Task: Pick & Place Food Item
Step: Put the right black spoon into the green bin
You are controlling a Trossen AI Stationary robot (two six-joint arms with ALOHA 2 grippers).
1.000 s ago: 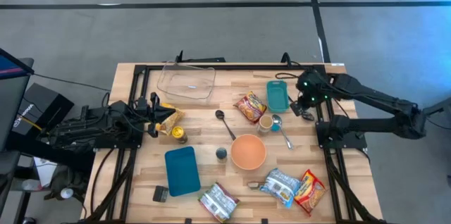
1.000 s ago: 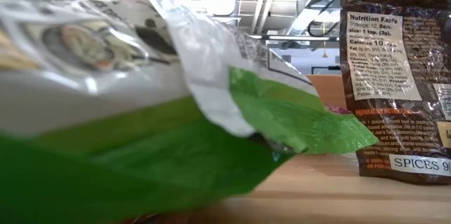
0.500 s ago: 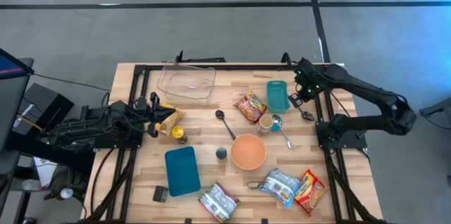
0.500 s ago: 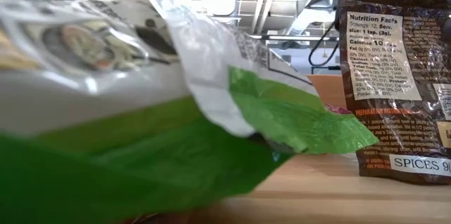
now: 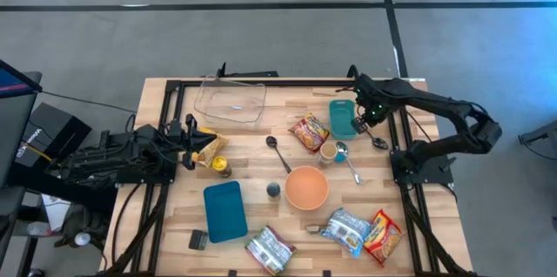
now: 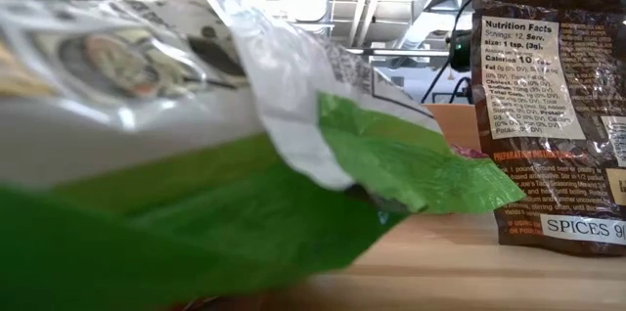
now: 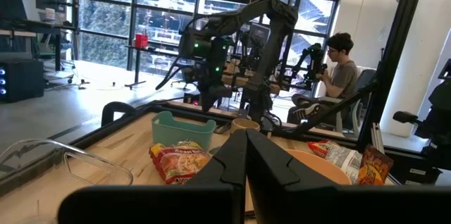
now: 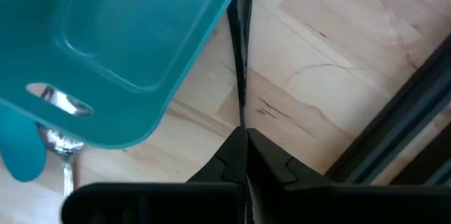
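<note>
Right tool (image 5: 362, 120): fingers pressed together, gripping nothing; it hangs over the far right part of the surface (image 5: 252, 138), at the right-hand edge of the small teal container (image 5: 342, 118).
Right wrist view: the closed fingertips (image 8: 243, 155) point down at a black utensil's handle just beside the teal container's rim (image 8: 176, 76); a metal spoon lies partly under that rim.
Left tool (image 5: 207, 140): closed and empty, parked above the left edge of the surface, next to a small jar (image 5: 222, 166).
Left wrist view: the shut fingers (image 7: 246, 160) aim across the surface toward the red-and-yellow noodle packet (image 7: 180, 162) and the teal container behind it (image 7: 183, 127); the right arm stands beyond them, and a person sits at a desk in the room behind.
Food items: the red-and-yellow noodle packet (image 5: 309, 131) lies near the middle, just left of the teal container; a white and blue packet (image 5: 346, 230) and a red packet (image 5: 383, 235) sit side by side, touching, at the near right; a green-and-white packet (image 5: 269, 249) lies at the near edge.
Other things: orange bowl (image 5: 306, 187) at centre, a paper cup (image 5: 328, 151) just beyond it, a black spoon (image 5: 277, 151) to the left, a flat teal lid (image 5: 224, 211) near left, a clear glass dish (image 5: 231, 101) far left.
Low view: the green-and-white packet (image 6: 196, 155) fills most of the picture, with a brown spice packet (image 6: 553, 115) upright at the right.
</note>
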